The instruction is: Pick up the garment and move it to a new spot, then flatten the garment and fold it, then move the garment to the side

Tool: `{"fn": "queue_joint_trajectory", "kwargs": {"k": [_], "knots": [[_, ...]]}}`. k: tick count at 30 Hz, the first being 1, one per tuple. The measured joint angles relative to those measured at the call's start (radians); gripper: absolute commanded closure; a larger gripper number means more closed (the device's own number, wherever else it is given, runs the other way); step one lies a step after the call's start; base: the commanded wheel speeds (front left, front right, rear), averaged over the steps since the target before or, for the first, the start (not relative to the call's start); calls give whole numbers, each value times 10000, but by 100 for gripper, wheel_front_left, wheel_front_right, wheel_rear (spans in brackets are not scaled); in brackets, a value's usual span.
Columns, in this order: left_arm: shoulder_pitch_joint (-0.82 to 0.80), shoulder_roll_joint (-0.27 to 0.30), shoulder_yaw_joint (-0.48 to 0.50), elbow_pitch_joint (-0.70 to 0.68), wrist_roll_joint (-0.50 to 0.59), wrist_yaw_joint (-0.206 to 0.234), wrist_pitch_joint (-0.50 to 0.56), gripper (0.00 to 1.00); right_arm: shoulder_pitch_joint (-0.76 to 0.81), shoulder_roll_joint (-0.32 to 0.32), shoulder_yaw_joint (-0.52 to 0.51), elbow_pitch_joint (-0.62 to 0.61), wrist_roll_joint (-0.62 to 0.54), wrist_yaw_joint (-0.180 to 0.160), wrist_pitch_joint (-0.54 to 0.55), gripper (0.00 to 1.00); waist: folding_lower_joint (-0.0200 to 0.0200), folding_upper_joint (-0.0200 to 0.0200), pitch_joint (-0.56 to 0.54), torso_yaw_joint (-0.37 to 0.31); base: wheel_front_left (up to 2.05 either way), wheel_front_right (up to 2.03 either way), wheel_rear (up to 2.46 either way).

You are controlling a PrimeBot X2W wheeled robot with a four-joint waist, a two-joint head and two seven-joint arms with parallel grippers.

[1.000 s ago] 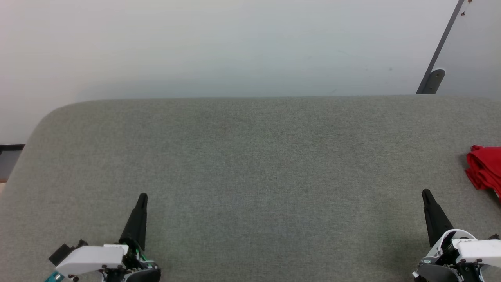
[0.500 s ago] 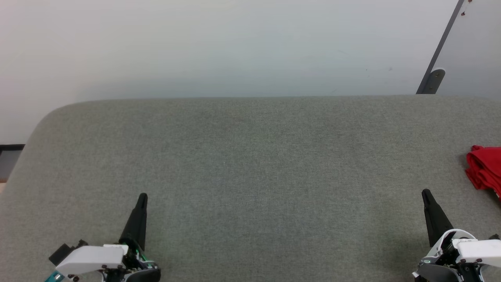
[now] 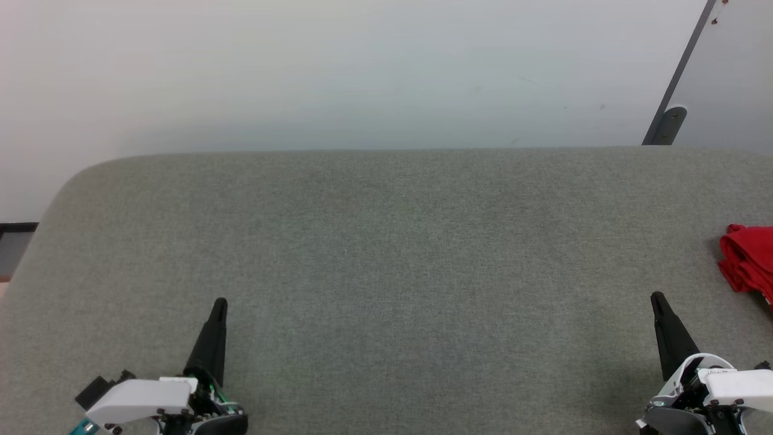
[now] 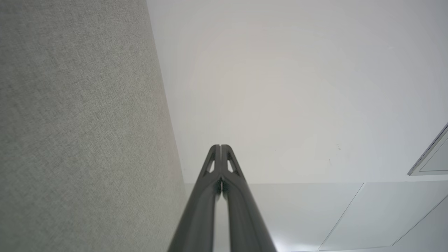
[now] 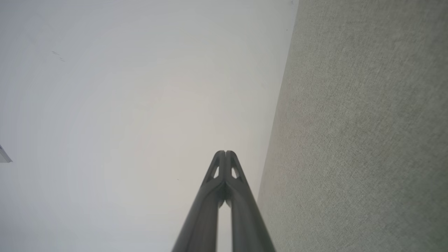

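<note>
While the left gripper [image 3: 220, 304] sits low at the lower left of the head view, its two long dark fingers are pressed together into a single point with nothing between them. The left wrist view shows the left gripper [image 4: 220, 147] with its tips touching along their length. At the lower right, the right gripper [image 3: 657, 297] is likewise closed tight and empty, and the right wrist view shows the right gripper [image 5: 225, 152] with its tips meeting. Both point away from the robot, well apart from each other, over a grey fabric-covered surface [image 3: 386, 241] whose far left corner is rounded.

On that surface the garment [image 3: 747, 260] lies as a bunched heap of red cloth at the right edge of the head view, cut off by the frame. It is beyond the right gripper and to its right, near it but not touching.

Behind the surface rises a pale wall [image 3: 362, 72]. At the upper right a dark bar [image 3: 679, 78] slants down to a grey foot [image 3: 669, 124].
</note>
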Motion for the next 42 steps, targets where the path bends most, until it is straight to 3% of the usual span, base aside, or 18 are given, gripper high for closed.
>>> {"fn": "queue_joint_trajectory", "kwargs": {"k": [42], "knots": [[-5,-36,56,2,71,0,58,100,0,0,0,0,0,0,0,100,0,0,0,0,0,0,0]]}}
